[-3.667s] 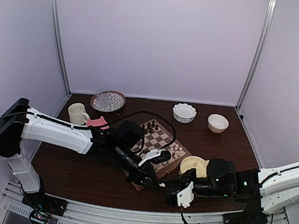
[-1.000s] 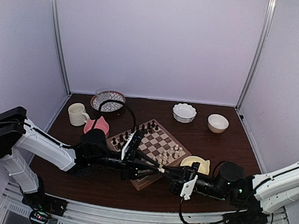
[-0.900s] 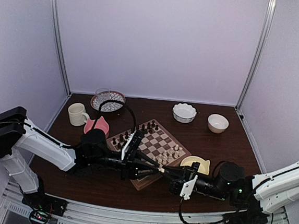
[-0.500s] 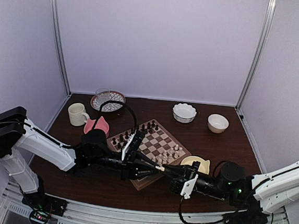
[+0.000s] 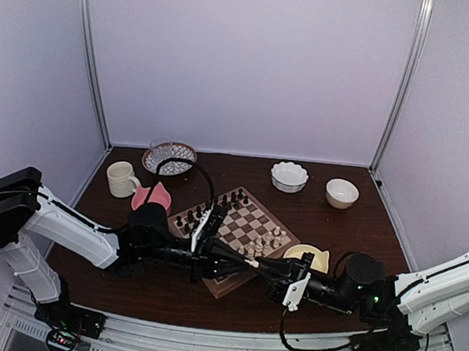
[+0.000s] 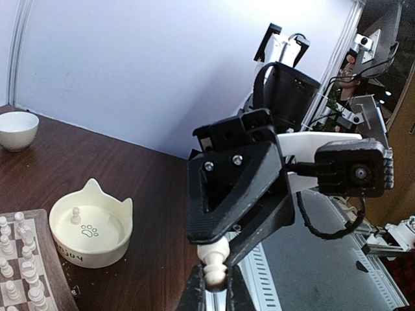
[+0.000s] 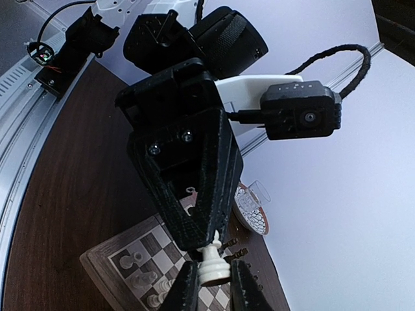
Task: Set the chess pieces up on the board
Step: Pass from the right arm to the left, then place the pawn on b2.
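Dark brown wood covers the desk (image 5: 353,227), which sits inside a pale-walled booth. Well above its near middle hangs the one cream-white piece (image 7: 213,264) that I have off the surface. Both of my pincers are on it. My left pincer (image 6: 211,290) reaches in from the left and is pressed together on the small rounded head. My right pincer (image 5: 266,267) reaches in from the right and is opening around the wider base. The two sets of tips meet nose to nose with the piece lying level between them.

The piece hangs over the near right edge of the board (image 5: 223,288), which lies turned cornerwise on the desk. The other cream-white chess pieces (image 5: 266,242) stand crowded on the squares along the board's right side. Dark brown pieces (image 5: 207,210) line its far left side.

Just right of the board sits a cream cat-eared bowl (image 6: 97,256) with a paw print inside and a lone cream figure (image 6: 76,214) standing in it. Left of the board is a pink cat-eared dish (image 5: 152,195), and beyond it a cream mug (image 5: 122,178). A patterned plate (image 5: 178,162) carrying a clear glass (image 5: 161,147) sits at the far left. A fluted white bowl (image 5: 289,176) and a plain white bowl (image 5: 341,193) sit at the far right.
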Action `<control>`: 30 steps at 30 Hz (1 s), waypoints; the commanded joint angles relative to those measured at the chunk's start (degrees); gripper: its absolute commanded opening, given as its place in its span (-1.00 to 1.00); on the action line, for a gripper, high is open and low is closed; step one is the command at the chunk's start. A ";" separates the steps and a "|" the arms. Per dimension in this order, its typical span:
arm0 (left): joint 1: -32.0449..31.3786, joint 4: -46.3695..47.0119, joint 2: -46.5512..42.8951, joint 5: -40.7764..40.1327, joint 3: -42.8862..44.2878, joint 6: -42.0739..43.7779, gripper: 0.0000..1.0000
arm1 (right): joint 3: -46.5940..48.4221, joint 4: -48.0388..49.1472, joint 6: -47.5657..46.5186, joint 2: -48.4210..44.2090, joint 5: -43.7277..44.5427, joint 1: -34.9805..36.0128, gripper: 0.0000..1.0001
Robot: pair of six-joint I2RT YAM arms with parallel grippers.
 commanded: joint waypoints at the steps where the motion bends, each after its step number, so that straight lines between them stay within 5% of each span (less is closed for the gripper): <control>1: -0.21 -1.39 -1.21 -1.13 1.20 1.87 -1.00 | 0.10 -0.41 1.34 0.05 1.63 0.32 -0.59; 6: 0.00 -20.02 -6.19 -6.09 4.60 7.69 -1.00 | -0.85 0.71 2.05 -1.58 3.92 0.27 -0.23; 10: 0.81 -40.07 -10.39 -17.00 9.17 14.93 -1.00 | -1.32 0.16 3.89 -3.64 9.26 0.33 0.29; 15: 2.80 -53.44 -13.68 -25.43 13.38 16.86 -1.00 | -2.72 1.88 5.50 -5.73 16.36 0.22 0.46; 20: 3.16 -75.45 -7.14 -37.46 25.32 19.29 -1.00 | -3.20 5.99 7.80 -5.20 27.81 -1.06 0.56; 26: 3.14 -83.93 -3.63 -38.15 28.95 18.30 -1.00 | 0.25 -0.15 25.55 -6.55 38.13 -9.06 0.77; 30: 3.15 -88.07 -1.93 -36.54 32.14 17.50 -1.00 | 6.24 -20.50 45.27 -10.98 41.48 -15.02 0.89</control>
